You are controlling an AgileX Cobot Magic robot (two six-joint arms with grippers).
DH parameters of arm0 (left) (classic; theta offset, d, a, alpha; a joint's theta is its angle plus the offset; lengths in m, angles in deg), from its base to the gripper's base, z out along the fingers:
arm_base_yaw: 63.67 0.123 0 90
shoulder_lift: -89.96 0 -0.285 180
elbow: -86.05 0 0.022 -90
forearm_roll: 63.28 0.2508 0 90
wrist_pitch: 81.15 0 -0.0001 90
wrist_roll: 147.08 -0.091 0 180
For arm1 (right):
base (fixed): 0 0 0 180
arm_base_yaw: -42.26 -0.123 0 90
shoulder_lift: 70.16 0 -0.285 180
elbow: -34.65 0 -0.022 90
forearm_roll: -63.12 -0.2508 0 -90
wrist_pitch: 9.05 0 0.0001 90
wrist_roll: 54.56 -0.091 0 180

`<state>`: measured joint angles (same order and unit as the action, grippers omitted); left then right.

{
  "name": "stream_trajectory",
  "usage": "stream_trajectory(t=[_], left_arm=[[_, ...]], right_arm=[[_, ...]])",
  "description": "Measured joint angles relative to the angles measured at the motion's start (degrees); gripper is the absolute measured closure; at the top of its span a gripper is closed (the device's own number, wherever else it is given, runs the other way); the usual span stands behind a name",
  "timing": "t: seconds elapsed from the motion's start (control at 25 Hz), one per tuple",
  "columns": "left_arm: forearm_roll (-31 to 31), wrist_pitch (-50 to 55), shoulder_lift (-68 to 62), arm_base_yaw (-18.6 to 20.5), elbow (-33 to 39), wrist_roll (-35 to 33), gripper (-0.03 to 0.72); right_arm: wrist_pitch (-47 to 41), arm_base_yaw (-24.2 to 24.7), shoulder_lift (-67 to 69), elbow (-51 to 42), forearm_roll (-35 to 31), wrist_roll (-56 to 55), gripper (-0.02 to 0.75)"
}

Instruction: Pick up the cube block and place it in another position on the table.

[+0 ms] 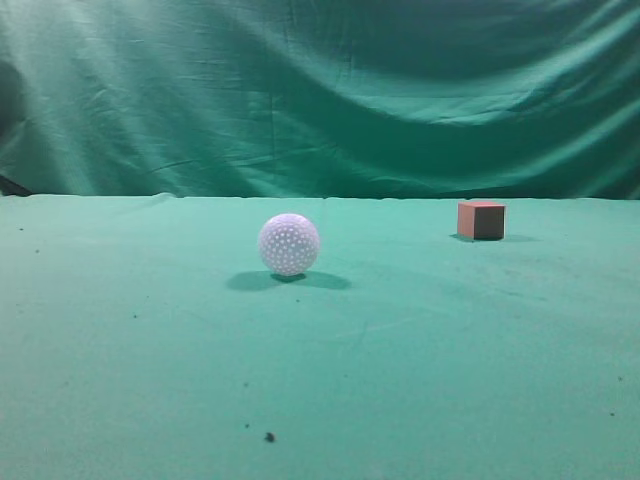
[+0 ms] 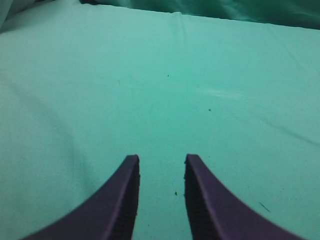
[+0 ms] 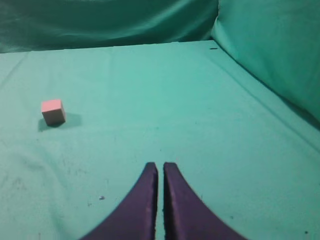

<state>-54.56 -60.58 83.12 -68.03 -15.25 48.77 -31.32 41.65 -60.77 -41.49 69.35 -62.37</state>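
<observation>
On the far right of the table (image 1: 120,380), the cube (image 1: 481,220) rests flat on the green cloth, well apart from the white ball (image 1: 289,244), which sits nearer and left of centre. Neither arm appears in the exterior view.

The left gripper (image 2: 161,167) hangs released above bare cloth, fingers parted, holding nothing. The right gripper (image 3: 160,172) is clenched, fingers almost touching, with nothing between them; in its wrist view the cube (image 3: 53,111) lies far off to the left.

Risks: a descent with the right fingers clenched would strike the cube's top or push it across the cloth. A misaligned approach could clip an edge and rotate it. A wide sweep could set the ball rolling.

The cube is small and reddish-brown, with plain matte faces, one side darker.
</observation>
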Motion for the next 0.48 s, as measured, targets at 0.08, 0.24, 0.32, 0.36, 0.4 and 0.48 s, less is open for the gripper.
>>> stream_trajectory(t=[0.08, 0.24, 0.32, 0.36, 0.4, 0.48], left_arm=[[0.00, 0.00, 0.00, 0.00, 0.00, 0.00, 0.426], [0.00, 0.00, 0.00, 0.00, 0.00, 0.00, 0.426], [0.00, 0.00, 0.00, 0.00, 0.00, 0.00, 0.426], [0.00, 0.00, 0.00, 0.00, 0.00, 0.00, 0.426], [0.00, 0.00, 0.00, 0.00, 0.00, 0.00, 0.426], [0.00, 0.00, 0.00, 0.00, 0.00, 0.00, 0.426]], right_arm=[[-0.10, 0.09, -1.80, -2.32, -0.42, -0.11, 0.738], [0.00, 0.09, -2.18, -2.56, -0.88, -0.61, 0.738], [0.00, 0.09, -2.18, -2.56, -0.88, -0.65, 0.738], [0.00, 0.09, -2.18, -2.56, -0.88, -0.65, 0.738], [0.00, 0.09, -2.18, -2.56, -0.88, -0.65, 0.738], [0.00, 0.09, -2.18, -2.56, -0.91, -0.74, 0.738]])
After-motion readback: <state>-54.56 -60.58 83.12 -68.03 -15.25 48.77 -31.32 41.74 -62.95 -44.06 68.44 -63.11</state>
